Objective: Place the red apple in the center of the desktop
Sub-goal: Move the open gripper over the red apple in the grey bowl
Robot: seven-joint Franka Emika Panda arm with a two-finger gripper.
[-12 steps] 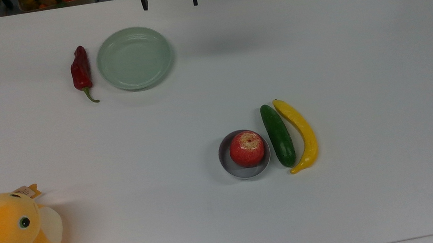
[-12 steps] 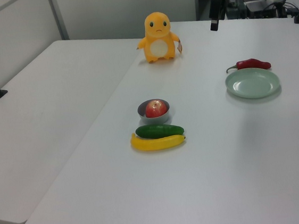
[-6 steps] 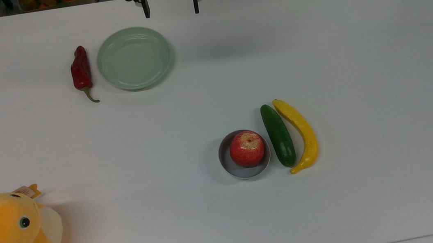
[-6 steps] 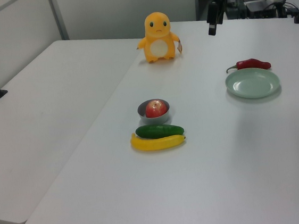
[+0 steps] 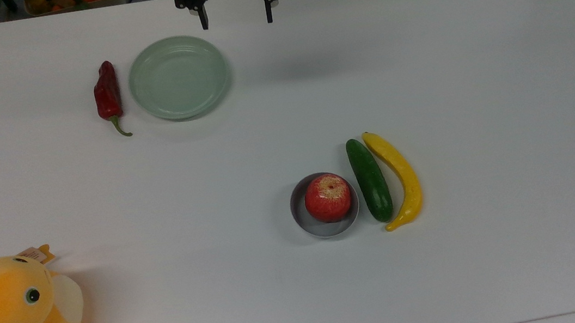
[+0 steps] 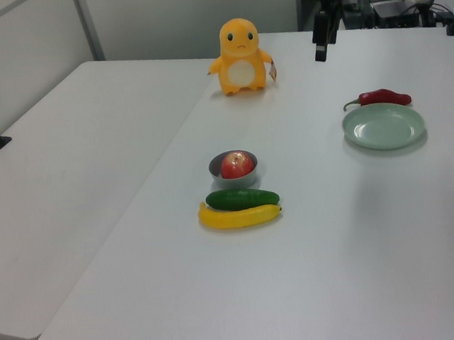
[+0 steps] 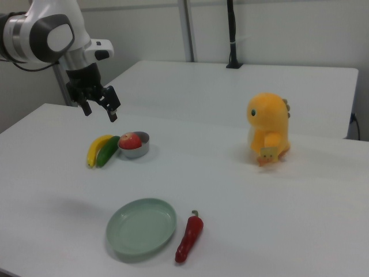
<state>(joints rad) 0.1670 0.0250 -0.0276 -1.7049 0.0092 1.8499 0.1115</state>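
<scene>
The red apple point(image 5: 327, 197) point(image 6: 237, 165) point(image 7: 131, 141) rests in a small grey bowl point(image 5: 303, 220) point(image 6: 219, 172) point(image 7: 140, 152) on the white desktop point(image 5: 305, 302) point(image 6: 367, 269) point(image 7: 242, 190). My gripper point(image 5: 237, 20) point(image 7: 100, 112) hangs open in the air near the top edge of the top view, far from the apple, with nothing between its black fingers. In the left view the gripper point(image 6: 321, 49) is at the far end of the desktop.
A green cucumber point(image 5: 370, 179) and a yellow banana point(image 5: 398, 176) lie right beside the bowl. A pale green plate point(image 5: 179, 77) and a dark-red chili pepper point(image 5: 107, 94) lie below the gripper. An orange plush toy point(image 5: 15, 315) stands at the top view's lower left.
The gripper has come further into the top view, moving down and slightly right over the table edge. Nothing on the desktop has moved.
</scene>
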